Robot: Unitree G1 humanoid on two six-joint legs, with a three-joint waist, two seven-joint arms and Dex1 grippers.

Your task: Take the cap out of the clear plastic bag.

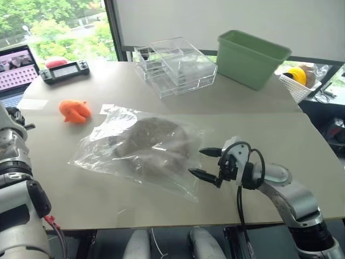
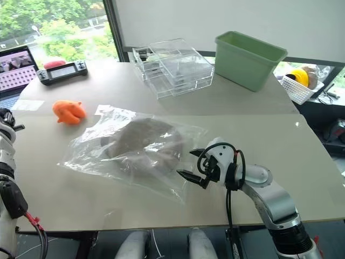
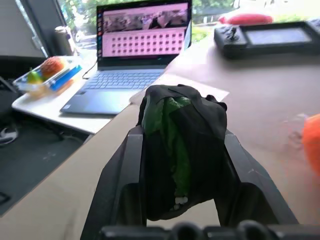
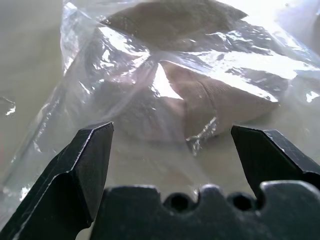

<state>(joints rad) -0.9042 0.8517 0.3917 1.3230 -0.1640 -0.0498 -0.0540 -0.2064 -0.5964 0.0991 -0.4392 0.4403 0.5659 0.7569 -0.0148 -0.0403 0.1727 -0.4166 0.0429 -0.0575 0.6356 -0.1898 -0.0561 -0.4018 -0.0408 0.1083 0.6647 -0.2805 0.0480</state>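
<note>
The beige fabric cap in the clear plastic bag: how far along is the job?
Nothing looks done: the beige fabric cap lies fully inside the clear crinkly plastic bag on the table. In hand: the right gripper is open at the bag's near edge, not gripping. The left gripper holds a dark green-black lump. Left: grip the bag, pull the cap out.

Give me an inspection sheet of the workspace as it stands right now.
Surface: beige table.
Job's things: cap inside clear plastic bag, lying flat.
Clutter: orange toy, acrylic drawer boxes, green bin, handheld console.
Grippers: right gripper open, at the bag's edge; left gripper shut on dark green-black lump.
Cables: black cable on right arm.
Surroundings: laptop, window, white basket.
</note>
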